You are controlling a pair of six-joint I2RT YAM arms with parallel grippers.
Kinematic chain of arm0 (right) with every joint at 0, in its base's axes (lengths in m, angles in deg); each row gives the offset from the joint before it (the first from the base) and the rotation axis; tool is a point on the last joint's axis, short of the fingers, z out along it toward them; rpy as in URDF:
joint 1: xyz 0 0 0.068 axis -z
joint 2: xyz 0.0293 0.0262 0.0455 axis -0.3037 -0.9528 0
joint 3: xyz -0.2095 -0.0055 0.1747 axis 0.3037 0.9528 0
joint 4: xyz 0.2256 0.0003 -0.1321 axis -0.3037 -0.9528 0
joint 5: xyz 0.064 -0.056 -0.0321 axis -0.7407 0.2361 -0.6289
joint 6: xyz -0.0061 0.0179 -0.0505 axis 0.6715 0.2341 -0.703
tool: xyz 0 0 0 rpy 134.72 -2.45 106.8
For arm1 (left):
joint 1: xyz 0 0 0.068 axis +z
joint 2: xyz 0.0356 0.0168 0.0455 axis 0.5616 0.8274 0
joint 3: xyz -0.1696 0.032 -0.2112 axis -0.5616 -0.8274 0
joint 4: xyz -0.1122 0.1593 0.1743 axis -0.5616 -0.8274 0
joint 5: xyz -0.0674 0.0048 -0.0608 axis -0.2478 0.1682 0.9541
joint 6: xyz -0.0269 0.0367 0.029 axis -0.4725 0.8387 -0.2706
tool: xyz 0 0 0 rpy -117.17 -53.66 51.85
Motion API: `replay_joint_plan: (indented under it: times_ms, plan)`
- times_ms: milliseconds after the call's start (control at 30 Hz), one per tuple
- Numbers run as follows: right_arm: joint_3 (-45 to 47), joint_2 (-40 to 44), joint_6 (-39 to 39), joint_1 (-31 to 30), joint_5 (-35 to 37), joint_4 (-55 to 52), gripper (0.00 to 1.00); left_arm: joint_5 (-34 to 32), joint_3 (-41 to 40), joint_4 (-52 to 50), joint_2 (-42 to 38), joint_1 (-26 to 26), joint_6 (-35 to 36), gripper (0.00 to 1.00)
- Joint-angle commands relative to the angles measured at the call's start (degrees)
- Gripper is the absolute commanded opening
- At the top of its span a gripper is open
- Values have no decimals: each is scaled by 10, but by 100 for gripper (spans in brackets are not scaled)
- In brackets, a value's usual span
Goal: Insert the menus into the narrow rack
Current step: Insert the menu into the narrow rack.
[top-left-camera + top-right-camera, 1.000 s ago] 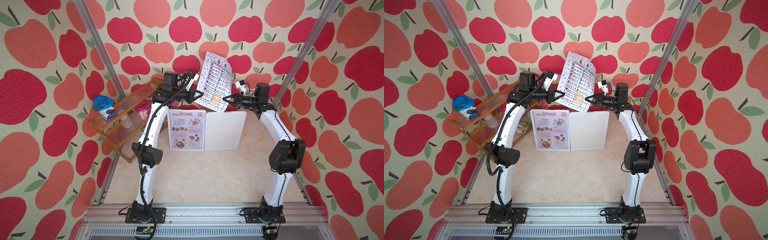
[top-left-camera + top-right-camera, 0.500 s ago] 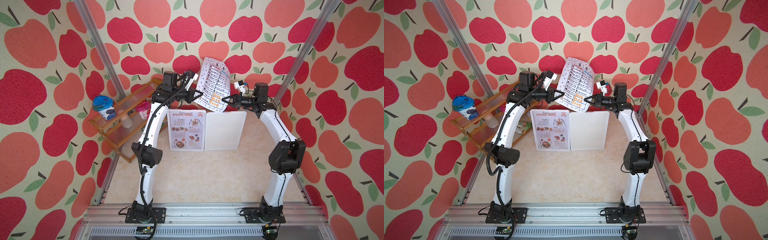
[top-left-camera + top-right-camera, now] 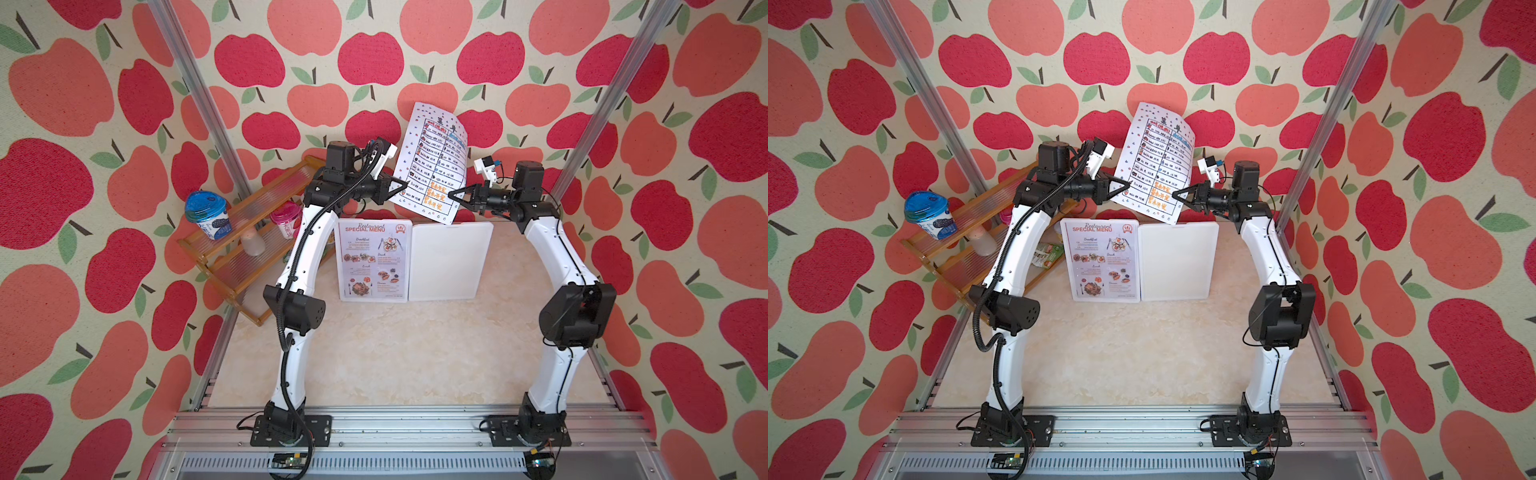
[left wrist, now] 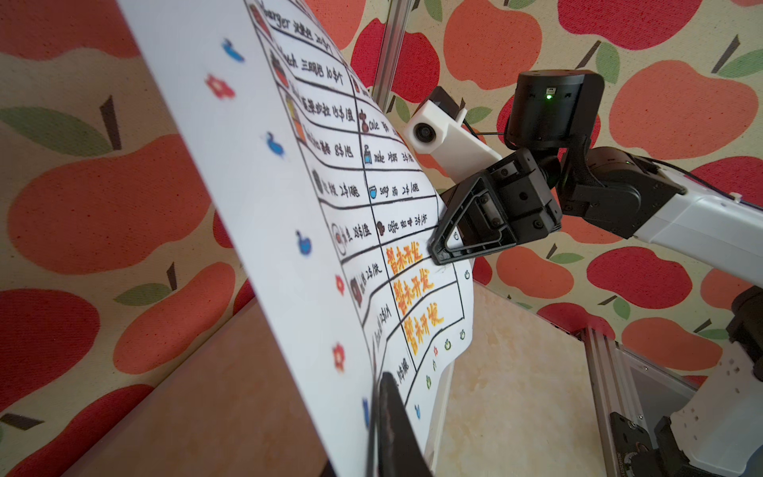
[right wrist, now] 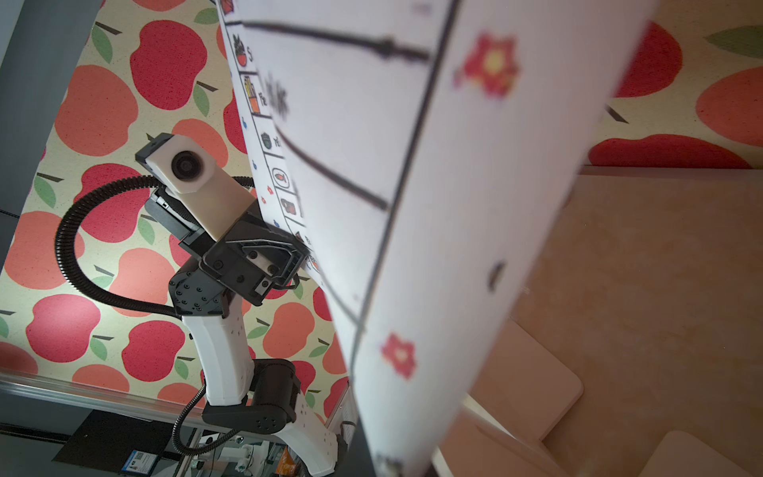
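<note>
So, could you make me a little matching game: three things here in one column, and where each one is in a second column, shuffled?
Things:
1. table menu
2. Restaurant Special Menu
3. blue-lidded cup

Places:
A. on the wooden shelf
B. up in the air, pinched by the left gripper and the right gripper
C. right beside the blank white panel

Pairs: 1-B, 2-C, 3-A.
</note>
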Motion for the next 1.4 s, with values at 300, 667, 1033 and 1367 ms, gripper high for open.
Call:
replay_joint_plan:
  times_ms: [300,667,1033,1367]
  plan:
    - [-17,5,-21,2,21,4,0,1,8,18,11,1,-6,9]
    - [-22,-7,-27,1,31,4,0,4,9,22,17,5,-6,9]
    - [-27,-17,-37,-5,37,2,0,7,9,23,20,9,-9,7]
    - [-20,-24,-42,-5,36,-1,0,5,8,22,24,14,-9,4]
